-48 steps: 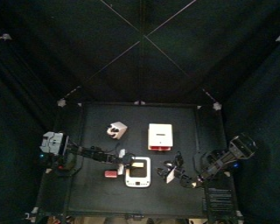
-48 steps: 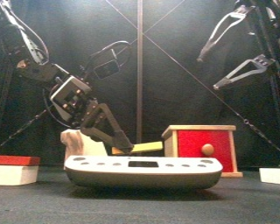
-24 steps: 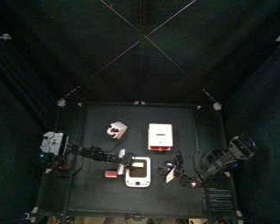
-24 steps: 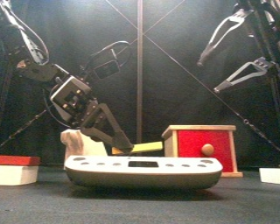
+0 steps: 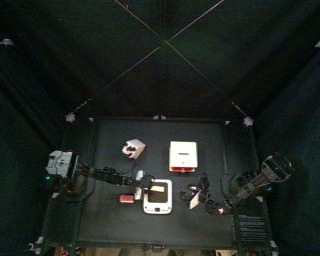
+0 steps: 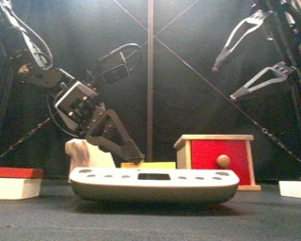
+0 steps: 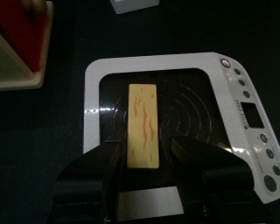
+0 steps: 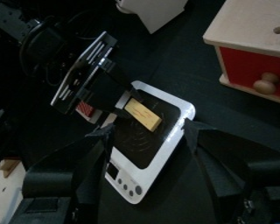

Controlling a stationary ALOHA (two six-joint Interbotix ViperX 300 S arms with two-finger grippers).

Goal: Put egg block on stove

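Left end effector (image 7: pixel 146 153) hangs open astride the yellow bar (image 7: pixel 145 114) lying flat on the stove (image 7: pixel 108 79), seemingly let go; the red-topped block (image 5: pixel 125 198) waits on the table (image 5: pixel 216 135), left.

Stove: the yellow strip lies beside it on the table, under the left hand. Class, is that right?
Not quite. The strip lies on the stove, on its dark plate, not beside it on the table. It is under the left hand. The left wrist view shows this.
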